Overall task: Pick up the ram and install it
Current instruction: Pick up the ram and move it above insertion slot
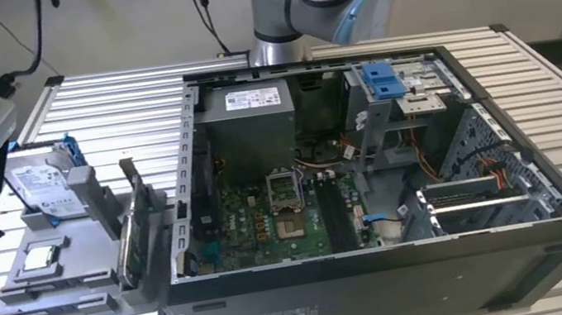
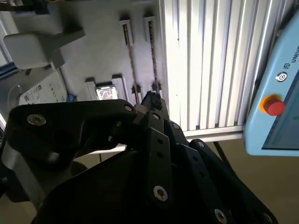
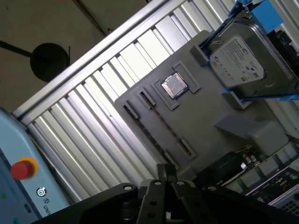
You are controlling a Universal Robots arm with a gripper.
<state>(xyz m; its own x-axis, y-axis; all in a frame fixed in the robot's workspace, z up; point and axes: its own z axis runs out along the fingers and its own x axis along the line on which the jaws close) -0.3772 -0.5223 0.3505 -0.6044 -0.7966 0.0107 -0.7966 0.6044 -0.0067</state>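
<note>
Nearest in both wrist views, the gripper (image 3: 166, 171) hangs over one end of the grey tray (image 3: 205, 122), its jaws pressed together and holding nothing. Just past the tips, the ram (image 3: 164, 122) stands on edge in a narrow slot of the tray. Beyond it lie a square chip (image 3: 174, 86) and the hard drive (image 3: 243, 60). The tray sits on the slatted tabletop (image 1: 82, 95) at the exterior view's lower left, beside the open computer case (image 1: 390, 291).

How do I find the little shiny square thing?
Beside the open computer case, on the exterior view's left, lies a grey tray. The little square chip sits flat in a frame on it. It is small and shiny, unlike the bigger blue-railed hard drive beside it.
</note>
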